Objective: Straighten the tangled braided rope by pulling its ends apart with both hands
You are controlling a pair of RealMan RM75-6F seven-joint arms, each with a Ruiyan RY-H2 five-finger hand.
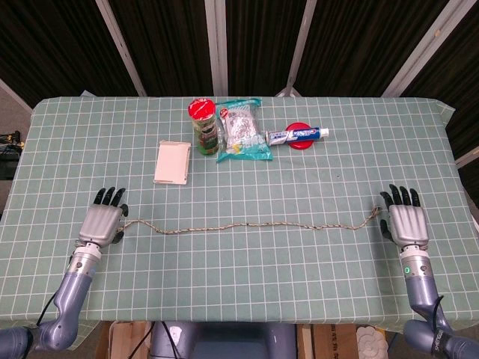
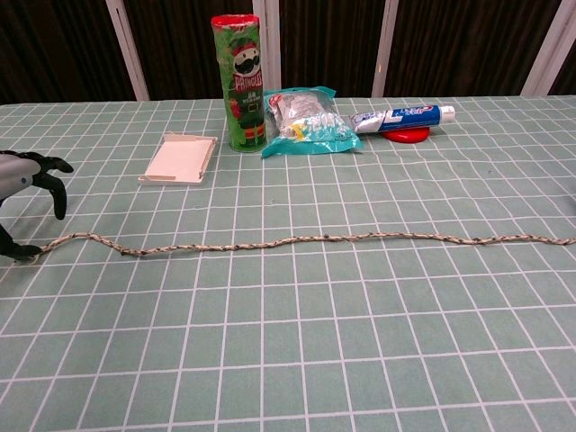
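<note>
The braided rope [image 1: 247, 224] lies slack on the green checked cloth in a long, slightly wavy line running left to right; the chest view shows the rope [image 2: 306, 239] flat on the table. My left hand [image 1: 102, 223] rests at the rope's left end with its fingers stretched out and apart. In the chest view the left hand [image 2: 22, 180] sits at the frame's left edge, its thumb beside the rope's tip without clasping it. My right hand [image 1: 404, 219] lies just right of the rope's other end, fingers spread, holding nothing.
At the back of the table stand a green Pringles can [image 1: 203, 127], a snack bag [image 1: 243, 131], a toothpaste tube [image 1: 298, 135] on a red lid [image 1: 303, 144], and a flat white box [image 1: 171, 162]. The table's front edge [image 1: 239, 321] runs near both elbows.
</note>
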